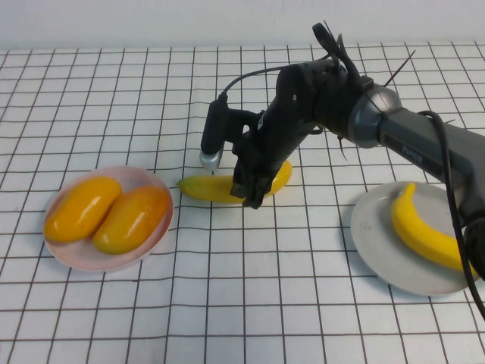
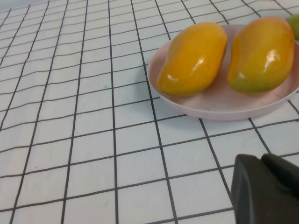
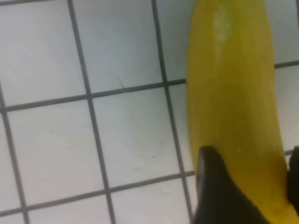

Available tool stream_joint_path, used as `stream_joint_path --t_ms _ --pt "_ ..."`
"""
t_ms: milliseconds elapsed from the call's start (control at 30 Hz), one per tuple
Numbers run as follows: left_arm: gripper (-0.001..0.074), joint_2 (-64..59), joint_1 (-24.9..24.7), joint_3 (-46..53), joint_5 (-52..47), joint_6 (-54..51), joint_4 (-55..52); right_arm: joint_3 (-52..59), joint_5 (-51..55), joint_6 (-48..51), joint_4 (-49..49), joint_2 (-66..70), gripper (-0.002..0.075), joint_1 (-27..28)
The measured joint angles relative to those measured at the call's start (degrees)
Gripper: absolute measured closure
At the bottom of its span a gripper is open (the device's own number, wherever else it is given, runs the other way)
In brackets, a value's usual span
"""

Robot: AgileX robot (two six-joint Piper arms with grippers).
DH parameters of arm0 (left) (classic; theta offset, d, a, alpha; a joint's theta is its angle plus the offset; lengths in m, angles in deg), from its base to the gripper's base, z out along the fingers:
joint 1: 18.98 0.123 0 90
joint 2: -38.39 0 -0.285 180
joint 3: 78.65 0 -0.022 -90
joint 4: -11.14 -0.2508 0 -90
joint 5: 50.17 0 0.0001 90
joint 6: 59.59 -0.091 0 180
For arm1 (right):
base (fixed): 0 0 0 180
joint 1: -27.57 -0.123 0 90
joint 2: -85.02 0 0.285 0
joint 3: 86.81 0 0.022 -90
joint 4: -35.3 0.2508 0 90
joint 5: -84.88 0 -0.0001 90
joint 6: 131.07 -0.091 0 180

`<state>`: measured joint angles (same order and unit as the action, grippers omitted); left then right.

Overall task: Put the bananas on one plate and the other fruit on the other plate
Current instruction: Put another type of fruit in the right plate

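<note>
Right gripper (image 1: 254, 189): you are looking at it reaching down over the middle of the table, its fingers (image 3: 219, 196) straddling the loose banana, one on each side and pressing against its skin.
Loose banana (image 1: 208, 187): it is lying flat on the gridded table (image 1: 250, 303), between the two plates, its greenish tip pointing toward the pink plate.
Grey plate (image 1: 375, 231): it is sitting on your right side, carrying the second banana (image 1: 424, 231), which is lying along its right half.
Pink plate (image 1: 148, 182): it is sitting on your left side, holding both mangoes (image 1: 82, 208) side by side and touching.
Left gripper (image 2: 266, 191): it is hovering low over the table near the pink plate; its fingers are together, with nothing between them.
</note>
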<state>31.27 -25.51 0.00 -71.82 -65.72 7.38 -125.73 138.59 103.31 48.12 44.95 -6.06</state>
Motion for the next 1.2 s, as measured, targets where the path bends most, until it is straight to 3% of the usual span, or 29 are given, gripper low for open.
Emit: stream_joint_path --t_ms 200,400,500,867,1067,1200 --pt "0.0737 0.0 0.0 0.0 0.0 0.0 0.0 -0.1 2.4 0.0 1.8 0.0 0.045 0.0" --pt "0.0737 0.0 0.0 0.0 0.0 0.0 0.0 -0.1 4.2 0.0 3.2 0.0 0.0281 0.1" --pt "0.0737 0.0 0.0 0.0 0.0 0.0 0.0 -0.1 4.6 0.0 3.4 0.0 0.0239 0.1" --pt "0.0737 0.0 0.0 0.0 0.0 0.0 0.0 -0.1 5.1 0.0 3.1 -0.1 0.0227 0.1" --pt "0.0737 0.0 0.0 0.0 0.0 0.0 0.0 -2.5 13.6 0.0 1.1 -0.6 0.0227 -0.8" --pt "0.0737 0.0 0.0 0.0 0.0 0.0 0.0 -3.2 13.7 0.0 1.9 -0.5 0.0227 -1.0"
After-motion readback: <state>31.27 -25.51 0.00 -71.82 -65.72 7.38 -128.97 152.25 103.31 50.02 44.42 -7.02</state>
